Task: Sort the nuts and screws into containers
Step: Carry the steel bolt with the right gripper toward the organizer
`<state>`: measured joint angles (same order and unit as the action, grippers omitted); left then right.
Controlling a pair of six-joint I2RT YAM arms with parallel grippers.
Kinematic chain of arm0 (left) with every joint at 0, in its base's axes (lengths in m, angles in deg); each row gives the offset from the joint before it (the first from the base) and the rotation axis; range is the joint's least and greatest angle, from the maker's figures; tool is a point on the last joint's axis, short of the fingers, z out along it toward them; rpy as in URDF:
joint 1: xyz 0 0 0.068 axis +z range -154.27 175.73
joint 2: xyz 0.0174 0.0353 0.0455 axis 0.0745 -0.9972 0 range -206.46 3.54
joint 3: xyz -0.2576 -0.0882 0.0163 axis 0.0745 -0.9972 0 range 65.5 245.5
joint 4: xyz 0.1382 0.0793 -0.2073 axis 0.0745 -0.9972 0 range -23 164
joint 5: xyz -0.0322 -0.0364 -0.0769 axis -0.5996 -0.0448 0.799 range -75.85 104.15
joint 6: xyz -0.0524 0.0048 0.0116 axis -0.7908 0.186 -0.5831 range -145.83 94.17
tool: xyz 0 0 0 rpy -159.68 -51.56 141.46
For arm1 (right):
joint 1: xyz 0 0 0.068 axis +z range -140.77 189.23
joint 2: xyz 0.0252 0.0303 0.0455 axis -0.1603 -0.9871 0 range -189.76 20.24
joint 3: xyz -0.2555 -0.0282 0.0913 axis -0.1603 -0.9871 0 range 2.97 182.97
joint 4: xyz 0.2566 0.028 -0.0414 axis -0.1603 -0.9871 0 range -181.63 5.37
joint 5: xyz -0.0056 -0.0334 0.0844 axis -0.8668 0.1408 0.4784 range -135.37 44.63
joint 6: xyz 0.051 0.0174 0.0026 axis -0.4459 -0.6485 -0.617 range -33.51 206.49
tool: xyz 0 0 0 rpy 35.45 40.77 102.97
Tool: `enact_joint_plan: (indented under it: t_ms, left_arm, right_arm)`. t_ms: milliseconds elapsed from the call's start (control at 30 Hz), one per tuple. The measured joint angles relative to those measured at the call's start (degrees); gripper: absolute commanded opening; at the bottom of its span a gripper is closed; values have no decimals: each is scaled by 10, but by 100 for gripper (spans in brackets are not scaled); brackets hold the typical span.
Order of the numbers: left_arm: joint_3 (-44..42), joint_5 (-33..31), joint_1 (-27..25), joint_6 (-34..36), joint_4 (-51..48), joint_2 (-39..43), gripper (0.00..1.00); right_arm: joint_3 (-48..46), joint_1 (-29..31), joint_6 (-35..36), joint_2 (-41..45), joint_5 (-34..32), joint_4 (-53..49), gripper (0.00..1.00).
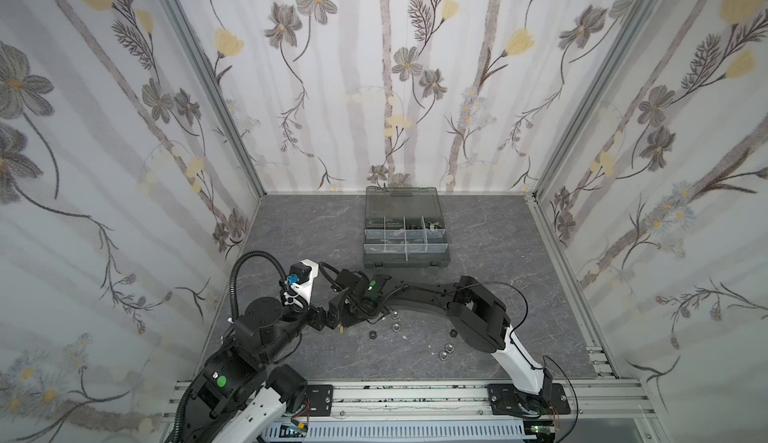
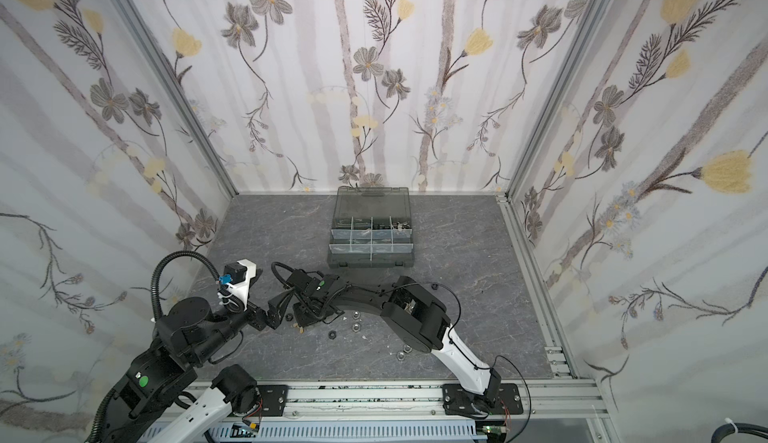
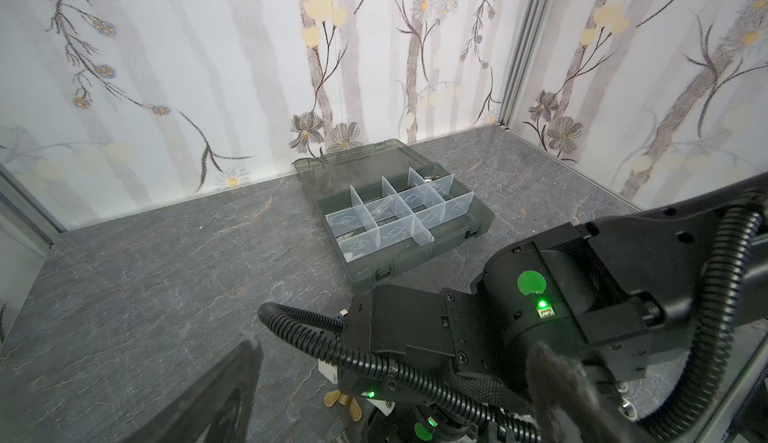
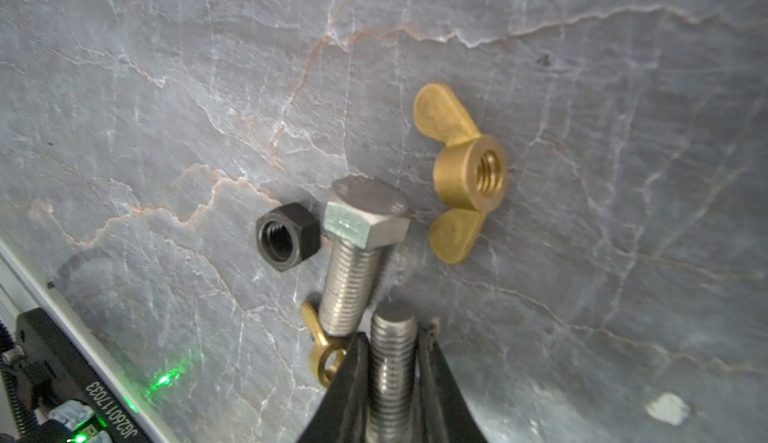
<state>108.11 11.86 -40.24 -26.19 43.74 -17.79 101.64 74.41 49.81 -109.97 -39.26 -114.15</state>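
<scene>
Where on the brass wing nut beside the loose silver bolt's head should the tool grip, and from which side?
Probably its round body, from above, squeezing along the bore. The brass wing nut lies on its side on the table, bore level, both ears spread outward, so they stay clear.

Right wrist view: I count two silver screws [image 4: 357,270], two brass wing nuts [image 4: 467,175], one black hex nut [image 4: 286,237]. In a top view, four silver hex nuts [image 1: 396,327].

Overhead top pair, low left wrist — all facing organiser case [image 1: 405,261]
</scene>
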Motion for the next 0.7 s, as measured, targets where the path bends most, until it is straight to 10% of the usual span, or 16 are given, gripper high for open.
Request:
enact_joint_plan:
  t_ms: [700]
  left_arm:
    - [-2, 0, 0, 0, 0, -3, 100]
  right_arm:
    - [-66, -28, 56, 43, -156, -59, 29]
